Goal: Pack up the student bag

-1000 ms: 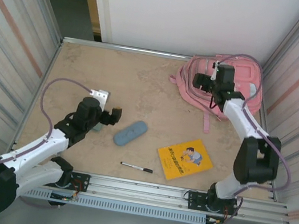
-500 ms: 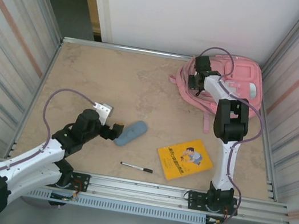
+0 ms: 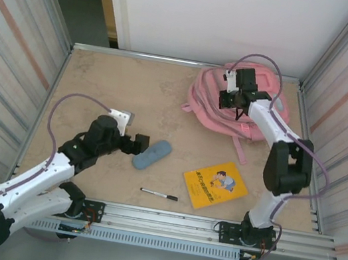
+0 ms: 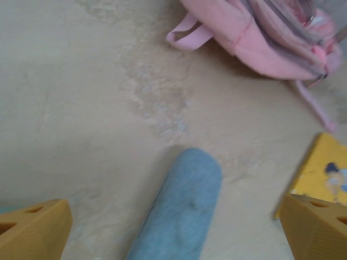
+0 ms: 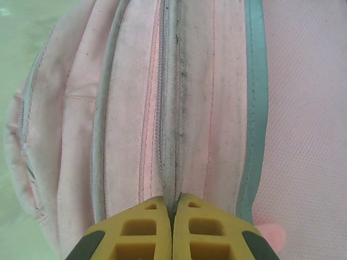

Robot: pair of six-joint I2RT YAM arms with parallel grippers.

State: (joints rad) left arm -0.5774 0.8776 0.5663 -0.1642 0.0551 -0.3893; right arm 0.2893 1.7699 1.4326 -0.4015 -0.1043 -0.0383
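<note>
The student bag (image 3: 207,101), a soft pink backpack, lies at the back right of the table with its straps trailing toward the front. My right gripper (image 3: 227,100) is on top of it. In the right wrist view its yellow fingers (image 5: 146,227) are pressed together on the bag's grey zip seam (image 5: 169,108). My left gripper (image 3: 139,143) stands open at the left end of a blue oblong pouch (image 3: 153,154). In the left wrist view the pouch (image 4: 181,208) lies between the two spread fingertips (image 4: 35,227), and the bag (image 4: 255,38) shows at the top.
A yellow book (image 3: 216,184) lies flat at the front right, and its corner (image 4: 320,165) shows in the left wrist view. A black pen (image 3: 159,195) lies near the front rail. Metal walls close in the table on both sides.
My right gripper has closed on the bag's seam, and the bag has shifted left and toward the front. My left gripper has moved right and now hovers by the blue pouch's left end.
</note>
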